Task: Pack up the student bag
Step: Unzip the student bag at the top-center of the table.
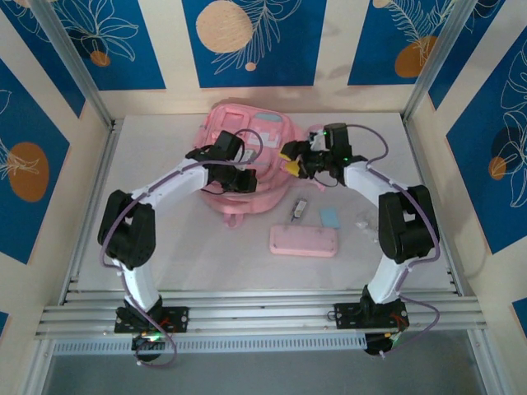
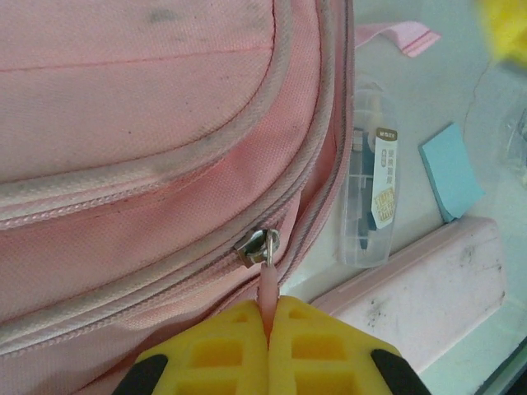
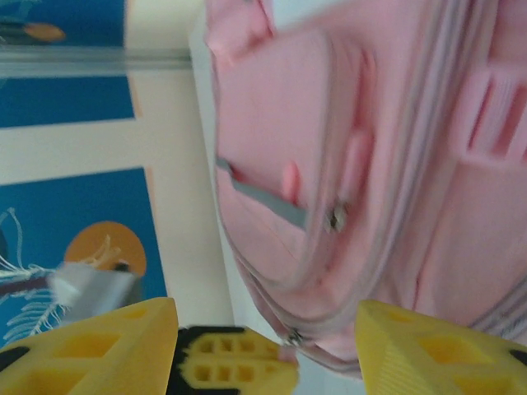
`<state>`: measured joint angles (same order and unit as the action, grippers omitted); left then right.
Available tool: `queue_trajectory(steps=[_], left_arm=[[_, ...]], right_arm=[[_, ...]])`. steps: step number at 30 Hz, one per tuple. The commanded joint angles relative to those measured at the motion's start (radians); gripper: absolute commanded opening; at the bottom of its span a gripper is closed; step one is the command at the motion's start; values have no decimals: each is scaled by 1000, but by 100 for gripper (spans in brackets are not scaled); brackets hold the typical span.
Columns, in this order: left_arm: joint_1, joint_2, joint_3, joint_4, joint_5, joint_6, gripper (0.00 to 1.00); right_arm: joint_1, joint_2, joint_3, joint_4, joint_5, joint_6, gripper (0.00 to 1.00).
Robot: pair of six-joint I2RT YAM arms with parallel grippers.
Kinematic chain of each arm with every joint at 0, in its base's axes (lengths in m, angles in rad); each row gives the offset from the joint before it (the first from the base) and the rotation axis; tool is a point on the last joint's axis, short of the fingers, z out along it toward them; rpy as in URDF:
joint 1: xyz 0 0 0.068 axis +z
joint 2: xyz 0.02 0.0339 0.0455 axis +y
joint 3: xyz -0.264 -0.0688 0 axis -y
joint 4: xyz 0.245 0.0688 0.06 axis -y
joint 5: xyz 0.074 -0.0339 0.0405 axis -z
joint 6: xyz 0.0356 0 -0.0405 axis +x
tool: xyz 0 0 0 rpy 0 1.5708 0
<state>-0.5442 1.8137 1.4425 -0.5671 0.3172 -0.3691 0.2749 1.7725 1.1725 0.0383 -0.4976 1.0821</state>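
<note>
Pull slow and straight along the zip line with the left gripper [image 2: 269, 329], never upward, so the cloth does not bunch. Best to press the cloth flat with the other one. Shut tight on the little pink zip tab [image 2: 268, 290] of the student bag [image 2: 148, 123]. Right gripper [image 3: 265, 329] open, holding nothing, close by the bag's edge. Bag lying flat in the upper middle of the top view, with a clear box [image 2: 368, 197], blue note pad [image 2: 451, 169] and pink pencil case [image 1: 303, 240] lower right of it.
</note>
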Motion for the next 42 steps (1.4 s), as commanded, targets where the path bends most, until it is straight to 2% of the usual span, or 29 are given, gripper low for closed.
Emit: queue_trajectory(steps=[1, 5, 7, 8, 10, 11, 15, 20, 23, 25, 27, 31, 34, 36, 37, 42], left_arm=[[-4, -80, -34, 121, -36, -45, 0], [-16, -112, -72, 136, -26, -59, 0], [-20, -124, -85, 135, -10, -56, 0], [-21, -131, -93, 134, -8, -55, 0], [-22, -142, -107, 128, -12, -45, 0], [-20, -146, -108, 107, -36, -35, 0], [17, -146, -115, -24, -184, 39, 0], [146, -193, -178, -97, -360, 109, 0], [212, -224, -212, -70, -385, 113, 0], [226, -230, -220, -48, -401, 116, 0], [226, -223, -222, -36, -383, 119, 0], [204, -241, -269, 6, -229, 91, 0], [129, -285, -317, 29, -177, 54, 0], [61, -312, -352, 79, -137, -5, 0], [36, -317, -363, 109, -114, -34, 0], [-62, -269, -300, 236, -83, -115, 0]], right_arm=[[63, 52, -22, 60, -6, 45, 59], [115, 157, 32, 144, 30, 82, 57], [129, 212, 76, 147, 36, 92, 50], [133, 235, 91, 151, 34, 106, 40], [133, 249, 70, 205, 42, 134, 11], [130, 242, 52, 227, 51, 140, 0], [100, 184, 23, 177, 45, 86, 0], [55, 131, 20, 98, -31, -17, 0], [37, 129, 39, 67, -88, -66, 0], [28, 140, 73, 24, -131, -121, 0], [12, 162, 131, -48, -182, -212, 0], [-42, 207, 278, -290, -192, -421, 0], [-81, 248, 384, -399, -147, -491, 0], [-107, 291, 462, -425, -129, -473, 0], [-116, 310, 494, -429, -123, -452, 2], [-114, 319, 584, -490, -37, -405, 42]])
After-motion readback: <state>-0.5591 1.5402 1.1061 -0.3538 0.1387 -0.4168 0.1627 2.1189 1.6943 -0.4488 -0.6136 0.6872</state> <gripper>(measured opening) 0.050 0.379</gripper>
